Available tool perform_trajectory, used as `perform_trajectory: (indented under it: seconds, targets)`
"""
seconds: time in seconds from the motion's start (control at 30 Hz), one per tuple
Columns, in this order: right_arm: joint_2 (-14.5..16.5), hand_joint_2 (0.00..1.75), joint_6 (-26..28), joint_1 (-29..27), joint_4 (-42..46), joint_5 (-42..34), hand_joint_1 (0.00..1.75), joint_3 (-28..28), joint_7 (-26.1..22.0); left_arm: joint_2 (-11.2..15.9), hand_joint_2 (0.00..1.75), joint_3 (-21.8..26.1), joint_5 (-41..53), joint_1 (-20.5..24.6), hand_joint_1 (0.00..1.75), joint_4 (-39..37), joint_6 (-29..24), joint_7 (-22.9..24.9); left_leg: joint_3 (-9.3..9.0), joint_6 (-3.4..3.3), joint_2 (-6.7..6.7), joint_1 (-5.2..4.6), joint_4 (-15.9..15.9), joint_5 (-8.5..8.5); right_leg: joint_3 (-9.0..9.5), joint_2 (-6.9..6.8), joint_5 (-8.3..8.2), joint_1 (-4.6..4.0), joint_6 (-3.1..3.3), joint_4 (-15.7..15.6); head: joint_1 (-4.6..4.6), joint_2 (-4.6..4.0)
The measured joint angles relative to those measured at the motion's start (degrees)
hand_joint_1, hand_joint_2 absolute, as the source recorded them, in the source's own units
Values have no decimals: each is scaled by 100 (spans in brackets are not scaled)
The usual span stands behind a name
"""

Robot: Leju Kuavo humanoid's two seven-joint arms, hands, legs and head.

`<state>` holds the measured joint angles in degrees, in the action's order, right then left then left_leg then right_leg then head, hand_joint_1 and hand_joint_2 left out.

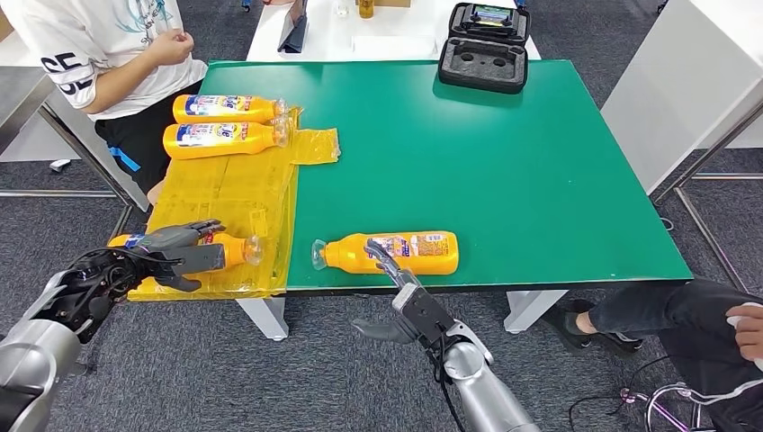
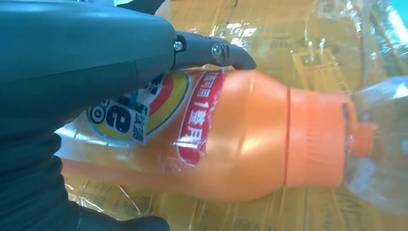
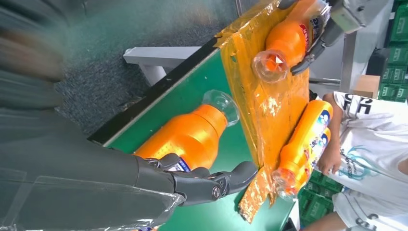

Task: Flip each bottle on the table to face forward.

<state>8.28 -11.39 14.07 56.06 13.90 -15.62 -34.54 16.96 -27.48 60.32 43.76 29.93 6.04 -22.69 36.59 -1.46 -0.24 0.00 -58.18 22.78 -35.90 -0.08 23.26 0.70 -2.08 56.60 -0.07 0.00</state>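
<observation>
Four orange bottles are lying on their sides on the green table [image 1: 504, 162]. Two of them, the far bottle [image 1: 229, 108] and the one just beside it [image 1: 225, 139], sit near the far left corner on a sheet of yellow plastic [image 1: 238, 193], caps pointing right, right in front of a person in a white shirt [image 1: 99, 45].

The third bottle [image 1: 236, 249] is on the same yellow sheet at the near left edge. The left hand [image 1: 175, 255] is open over its body, fingers over the top and thumb below, not gripping it. The left wrist view shows the label facing up under the fingers [image 2: 211, 50] and the clear cap poking out past them.

The fourth bottle [image 1: 396, 252] is on bare green at the near edge, about the middle, clear cap pointing left. The right hand [image 1: 400, 310] is just off the near edge, one finger reaching up over the bottle, the rest loosely spread. It's not holding anything; can't tell if that fingertip actually touches.

A black foam case [image 1: 484, 49] lies open at the far edge, and another person's leg [image 1: 666, 315] shows off the near right corner.
</observation>
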Motion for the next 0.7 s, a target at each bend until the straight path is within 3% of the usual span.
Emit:
perform_trajectory:
  seconds: [0.47,0.7]
  targets:
    - [2,175,28,-77,-16,-14,0,51,103,-90,175,22,-372,-14,0,392,-292,-444,-1,0,1,0,0,0,-2,1,0,0,0,-1,0,0]
    - [0,175,2,-82,-37,-74,0,76,105,-55,175,18,-661,29,0,416,273,-774,0,0,3,0,0,0,-2,1,0,0,0,0,0,0]
